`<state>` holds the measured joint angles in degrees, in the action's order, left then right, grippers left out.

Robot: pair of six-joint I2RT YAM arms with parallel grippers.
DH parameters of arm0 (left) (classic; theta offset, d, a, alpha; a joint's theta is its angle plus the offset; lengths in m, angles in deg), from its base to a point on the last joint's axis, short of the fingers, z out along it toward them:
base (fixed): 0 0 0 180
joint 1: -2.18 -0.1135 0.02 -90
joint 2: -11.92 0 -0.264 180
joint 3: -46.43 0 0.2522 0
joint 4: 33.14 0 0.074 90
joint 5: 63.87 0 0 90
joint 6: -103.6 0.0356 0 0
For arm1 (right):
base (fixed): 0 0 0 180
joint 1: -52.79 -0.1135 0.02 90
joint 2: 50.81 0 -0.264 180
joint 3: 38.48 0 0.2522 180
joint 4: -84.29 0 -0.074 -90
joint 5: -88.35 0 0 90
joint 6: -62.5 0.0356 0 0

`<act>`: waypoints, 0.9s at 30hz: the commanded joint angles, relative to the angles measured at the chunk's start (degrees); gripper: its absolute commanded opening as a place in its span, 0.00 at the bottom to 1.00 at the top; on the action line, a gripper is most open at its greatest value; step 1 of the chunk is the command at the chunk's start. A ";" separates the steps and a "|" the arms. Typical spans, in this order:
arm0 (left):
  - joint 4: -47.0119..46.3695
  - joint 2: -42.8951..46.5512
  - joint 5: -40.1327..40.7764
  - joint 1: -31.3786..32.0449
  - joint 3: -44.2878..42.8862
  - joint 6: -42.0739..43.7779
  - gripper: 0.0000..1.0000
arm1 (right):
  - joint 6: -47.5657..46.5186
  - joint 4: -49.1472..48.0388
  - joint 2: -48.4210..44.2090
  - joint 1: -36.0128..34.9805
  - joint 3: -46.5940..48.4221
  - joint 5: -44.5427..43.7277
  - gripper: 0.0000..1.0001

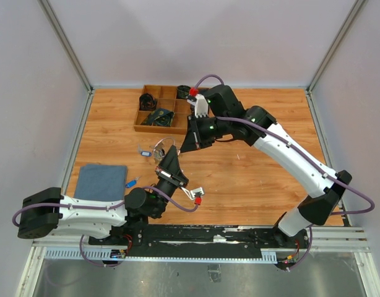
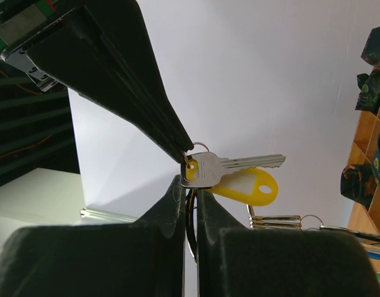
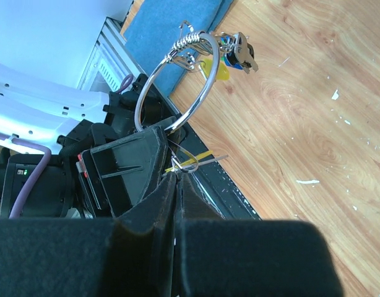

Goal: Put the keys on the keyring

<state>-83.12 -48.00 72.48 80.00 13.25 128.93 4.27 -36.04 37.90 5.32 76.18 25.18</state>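
Two robot arms: one left arm [image 1: 91, 210] and one right arm [image 1: 289, 154]. Each ends in one hand, so two in all: the left hand [image 1: 172, 150] and the right hand [image 1: 185, 147]. One desk [image 1: 252, 185]. One wooden tray [image 1: 154, 130], split into several compartments, holding at least three dark items too small to identify. On the near side of the tray: one blue cloth [image 1: 101, 181], one large wire ring [image 3: 210, 80], and one silver key [image 2: 239, 164] with one yellow tag [image 2: 255, 187]. Two small blue pieces also lie there, one close to the tray [image 1: 143, 151] and one farther from it [image 1: 132, 182]. More keys hang on the ring.
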 commanded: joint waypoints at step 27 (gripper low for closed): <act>-3.12 0.03 -0.56 0.54 0.32 0.78 0.01 | 3.74 9.85 1.47 3.30 4.77 -3.03 0.01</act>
<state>-82.49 -48.31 71.45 80.00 13.51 128.93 7.31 -28.91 40.65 6.53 80.53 24.94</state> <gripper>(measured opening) 0.050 0.008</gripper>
